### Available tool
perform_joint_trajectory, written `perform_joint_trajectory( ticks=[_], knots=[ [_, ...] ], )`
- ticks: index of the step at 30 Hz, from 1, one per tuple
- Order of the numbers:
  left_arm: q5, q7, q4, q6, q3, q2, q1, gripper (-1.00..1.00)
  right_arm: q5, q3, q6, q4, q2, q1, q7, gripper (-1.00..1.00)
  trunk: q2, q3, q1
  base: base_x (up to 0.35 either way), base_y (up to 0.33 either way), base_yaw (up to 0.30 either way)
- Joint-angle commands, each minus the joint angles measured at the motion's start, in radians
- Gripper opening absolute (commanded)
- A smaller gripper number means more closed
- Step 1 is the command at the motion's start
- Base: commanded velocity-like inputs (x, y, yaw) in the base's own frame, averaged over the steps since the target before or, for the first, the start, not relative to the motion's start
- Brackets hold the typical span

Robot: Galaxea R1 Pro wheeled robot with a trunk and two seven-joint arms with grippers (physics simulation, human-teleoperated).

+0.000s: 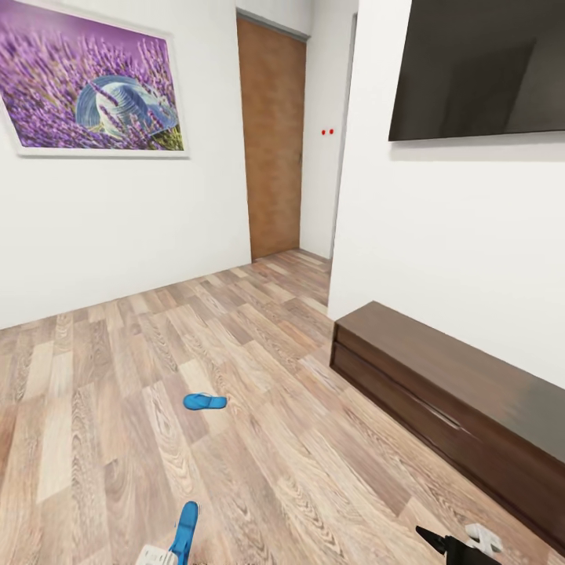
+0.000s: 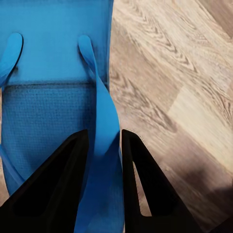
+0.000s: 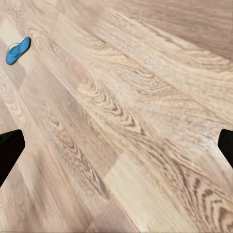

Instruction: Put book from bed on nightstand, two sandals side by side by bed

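Note:
One bright blue sandal (image 1: 205, 402) lies flat on the wood-plank floor ahead of me, seen small and far off (image 3: 18, 50) from the right wrist. The other sandal (image 1: 186, 527) hangs at the bottom edge of the head view in my left gripper (image 1: 169, 553). In the left wrist view the black fingers (image 2: 68, 179) of the left gripper (image 2: 104, 145) pinch that sandal (image 2: 53, 73) by its strap. My right gripper (image 1: 455, 547) hovers high over bare floor, open (image 3: 116, 145), with nothing between its fingertips (image 3: 9, 150). The bed, book and nightstand are out of view.
A long low dark brown cabinet (image 1: 455, 392) runs along the right wall under a wall-mounted TV (image 1: 479, 67). A brown door (image 1: 272, 137) stands at the end of a short passage. A purple painting (image 1: 90, 82) hangs on the left wall.

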Motion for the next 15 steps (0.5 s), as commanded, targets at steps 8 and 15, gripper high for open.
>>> perform_joint_trajectory(
  ticks=[8, 15],
  knots=[
    [-0.011, -0.004, 0.001, -0.006, 0.008, -0.001, -0.001, -1.00, -0.004, -0.005, 0.010, -0.001, 0.000, 0.000, 0.004, 1.00, 0.000, -0.001, 0.000, 0.000, 0.000, 0.286],
    [-0.011, -0.004, 0.001, -0.006, 0.008, -0.001, -0.001, -1.00, -0.004, -0.005, 0.010, -0.001, 0.001, 0.000, 0.004, 1.00, 0.000, -0.001, 0.000, 0.000, 0.000, 0.286]
  ],
)
